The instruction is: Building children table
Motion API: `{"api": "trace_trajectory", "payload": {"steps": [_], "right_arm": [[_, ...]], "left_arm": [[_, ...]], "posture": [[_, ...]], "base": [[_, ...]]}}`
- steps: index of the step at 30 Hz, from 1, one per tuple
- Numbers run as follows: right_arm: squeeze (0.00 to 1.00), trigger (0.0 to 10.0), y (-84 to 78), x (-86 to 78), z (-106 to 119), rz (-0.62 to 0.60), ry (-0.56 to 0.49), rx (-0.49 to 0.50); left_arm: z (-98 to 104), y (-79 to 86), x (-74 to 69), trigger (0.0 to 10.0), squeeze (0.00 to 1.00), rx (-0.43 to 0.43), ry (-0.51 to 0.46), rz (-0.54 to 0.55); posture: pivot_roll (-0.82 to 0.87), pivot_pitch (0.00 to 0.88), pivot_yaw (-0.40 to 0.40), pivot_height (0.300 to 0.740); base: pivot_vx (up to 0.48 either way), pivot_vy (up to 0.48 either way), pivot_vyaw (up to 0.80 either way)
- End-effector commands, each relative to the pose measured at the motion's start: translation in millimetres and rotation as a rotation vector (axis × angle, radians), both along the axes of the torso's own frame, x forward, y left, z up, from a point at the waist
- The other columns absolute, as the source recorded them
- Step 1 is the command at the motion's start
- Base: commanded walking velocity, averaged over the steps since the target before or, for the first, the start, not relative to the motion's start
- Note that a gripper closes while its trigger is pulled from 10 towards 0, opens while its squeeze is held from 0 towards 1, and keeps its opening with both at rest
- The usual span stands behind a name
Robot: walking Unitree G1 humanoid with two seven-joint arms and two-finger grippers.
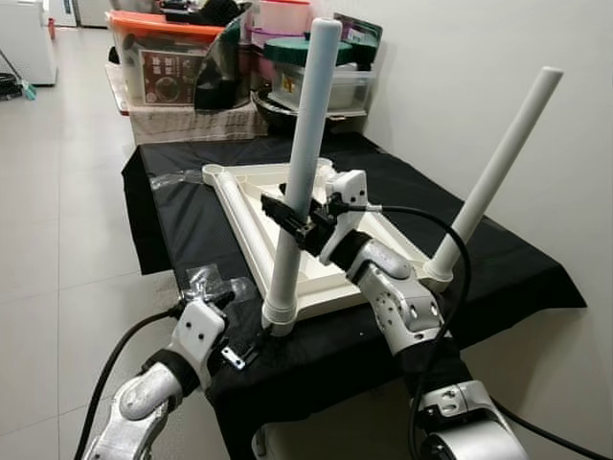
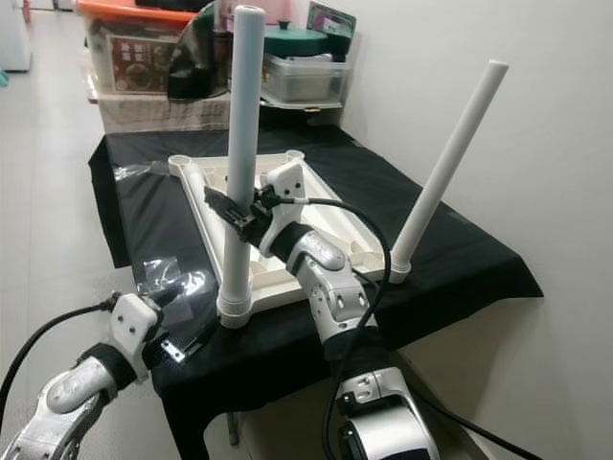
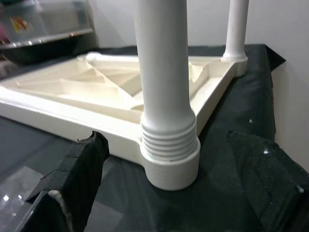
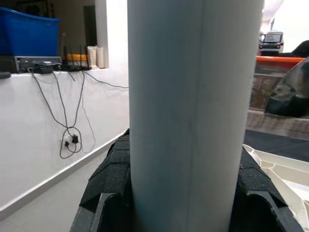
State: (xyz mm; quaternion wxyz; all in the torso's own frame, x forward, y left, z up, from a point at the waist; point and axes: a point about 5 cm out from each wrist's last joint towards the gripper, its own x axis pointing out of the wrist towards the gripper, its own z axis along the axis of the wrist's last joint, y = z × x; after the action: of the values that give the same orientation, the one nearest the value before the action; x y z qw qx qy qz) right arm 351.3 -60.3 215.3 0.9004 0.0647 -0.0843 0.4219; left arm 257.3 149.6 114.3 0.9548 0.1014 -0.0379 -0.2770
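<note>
A white children's table top lies upside down on a black-clothed table. Two white legs stand in its corner sockets: the near leg at the front corner and another leg at the right corner. My right gripper is shut on the near leg about halfway up, and its black pads press both sides of the leg. My left gripper is open low at the table's front edge. Its fingers stand apart on either side of the leg's threaded base without touching it.
Plastic storage boxes and containers stand beyond the far end of the table. Crumpled clear plastic lies on the cloth by the front left corner. A white wall runs along the right, and tiled floor opens to the left.
</note>
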Motion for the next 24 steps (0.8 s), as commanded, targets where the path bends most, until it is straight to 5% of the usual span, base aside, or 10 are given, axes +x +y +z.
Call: {"api": "trace_trajectory", "payload": {"steps": [1, 3, 6, 9, 24], "right_arm": [[0.00, 10.0, -15.1, -0.3, -46, -0.015, 0.217, -0.109], [0.00, 10.0, -15.1, -0.3, -46, -0.015, 0.217, -0.109], [0.00, 10.0, -19.0, 2.6, -8, 0.046, 0.112, -0.077], [0.00, 10.0, -17.5, 1.0, 7, 0.085, 0.066, -0.064], [0.00, 10.0, -12.6, -6.4, 16, 0.154, 0.032, -0.069]], "left_arm": [[1, 0.0, 2.9, 10.0, 0.00, 0.003, 0.013, -0.019], [1, 0.0, 2.9, 10.0, 0.00, 0.003, 0.013, -0.019], [5, 0.5, 4.1, 10.0, 0.00, 0.004, 0.000, -0.019], [5, 2.0, 4.7, 10.0, 0.00, 0.001, 0.003, -0.024], [1, 3.9, 3.0, 10.0, 0.00, -0.006, 0.015, -0.010]], "posture": [[0.04, 0.000, -0.112, 0.740], [0.04, 0.000, -0.112, 0.740], [0.04, 0.000, -0.114, 0.740], [0.04, 0.000, -0.115, 0.740], [0.05, 0.000, -0.127, 0.740]], "base": [[0.000, 0.000, 0.00], [0.000, 0.000, 0.00], [0.000, 0.000, 0.00], [0.000, 0.000, 0.00], [0.000, 0.000, 0.00]]}}
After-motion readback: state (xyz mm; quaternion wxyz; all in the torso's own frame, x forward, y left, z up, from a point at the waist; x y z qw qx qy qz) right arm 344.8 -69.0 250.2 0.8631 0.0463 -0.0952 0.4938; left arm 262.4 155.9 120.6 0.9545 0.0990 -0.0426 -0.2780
